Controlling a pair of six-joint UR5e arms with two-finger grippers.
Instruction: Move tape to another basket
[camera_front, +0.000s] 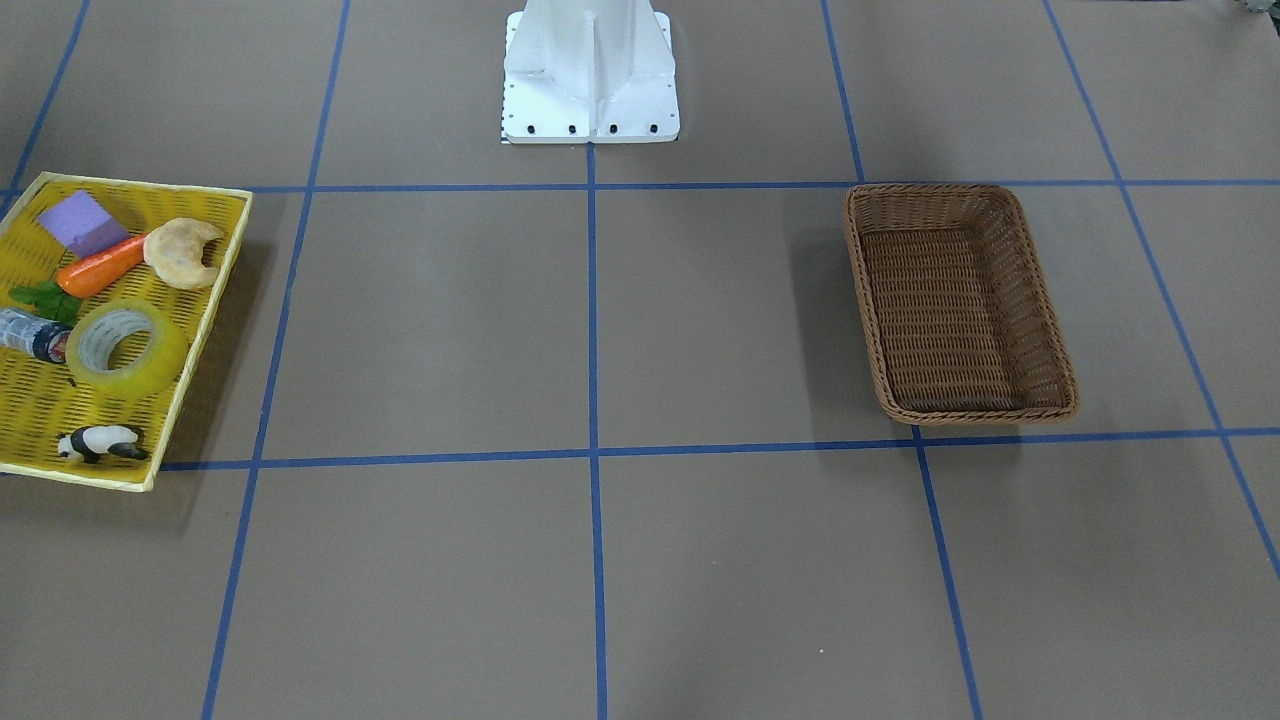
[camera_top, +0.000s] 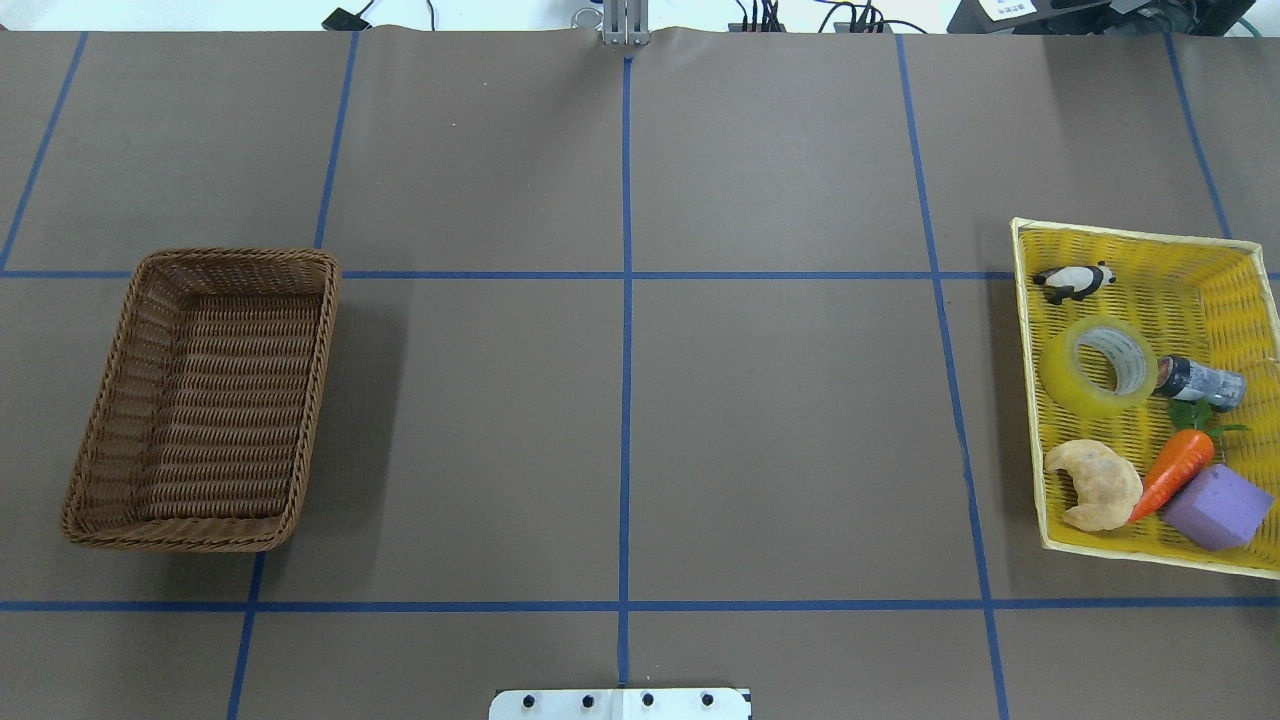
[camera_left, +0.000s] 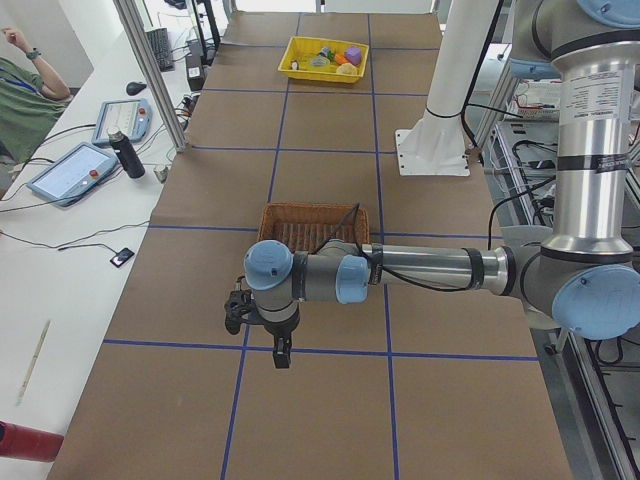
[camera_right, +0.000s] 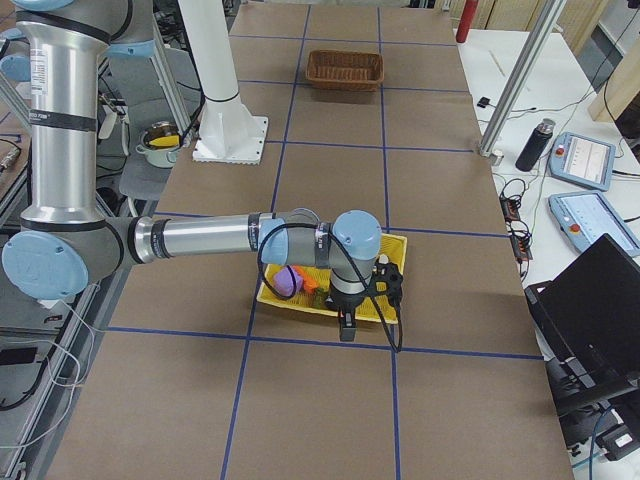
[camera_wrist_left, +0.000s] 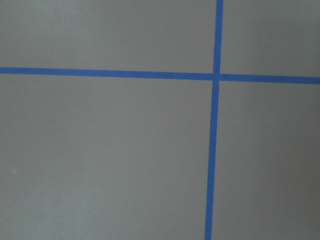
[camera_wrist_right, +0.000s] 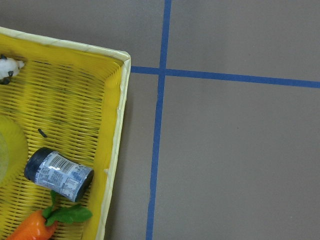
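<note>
Front view: the tape (camera_front: 127, 347) lies flat, hole up, in the yellow tray (camera_front: 150, 186) on the robot's right side of the table. A bottle (camera_front: 30, 335) lies just beside it. A panda (camera_front: 100, 443), a carrot (camera_front: 100, 266), a croissant (camera_front: 184, 252) and a purple block (camera_front: 85, 222) share the tray. The basket (camera_front: 862, 290) stands well apart on the robot's left side, and no arm shows here.

Overhead view: the tape sits between the panda and the croissant, with the bottle's cap at its rim. The basket is at the far left.

Left side view: the left gripper (camera_left: 282, 360) points down over a blue line, near the basket's end. I cannot tell whether its jaws are apart.

Right side view: the right gripper (camera_right: 346, 333) points down at the tray's near edge. Its jaws cannot be judged either.

Left wrist view: only brown table and crossing blue lines.

Right wrist view: a tray corner with the bottle, the carrot's green top, part of the panda and a sliver of the tape at the left edge.
</note>
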